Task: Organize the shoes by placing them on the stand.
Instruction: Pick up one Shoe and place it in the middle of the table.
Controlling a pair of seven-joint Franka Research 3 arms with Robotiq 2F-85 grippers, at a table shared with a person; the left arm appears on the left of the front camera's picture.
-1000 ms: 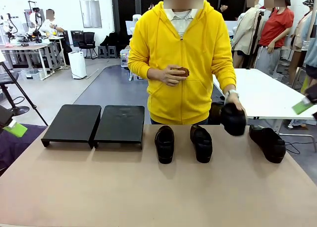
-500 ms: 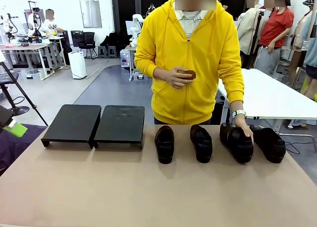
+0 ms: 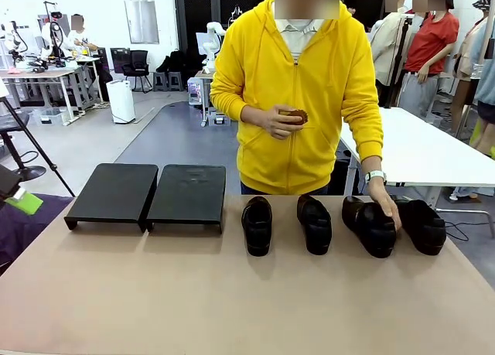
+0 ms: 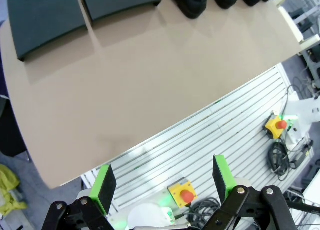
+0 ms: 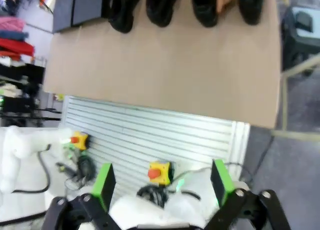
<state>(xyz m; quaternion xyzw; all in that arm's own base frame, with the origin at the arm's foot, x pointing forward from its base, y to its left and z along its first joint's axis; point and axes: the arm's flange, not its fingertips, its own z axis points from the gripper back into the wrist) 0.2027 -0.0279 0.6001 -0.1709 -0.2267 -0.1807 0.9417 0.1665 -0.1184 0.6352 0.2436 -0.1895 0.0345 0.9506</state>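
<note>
Bright, open workshop behind a matte tan tabletop (image 3: 232,293).
A pale grey polished floor (image 3: 85,150) runs back to a white wall (image 3: 100,15) carrying a framed whitish panel (image 3: 142,21); a darker blue-grey floor strip (image 3: 182,134) leads to a black far wall (image 3: 205,7). At far left stands a light-topped workbench (image 3: 35,73) cluttered with gear, with a black wheeled office chair (image 3: 139,65) and a white boxy floor unit (image 3: 121,101) near it. A black tripod leg (image 3: 35,150) crosses the left edge. A long white table (image 3: 421,150) fills the right side. Light is even, shadows soft.
</note>
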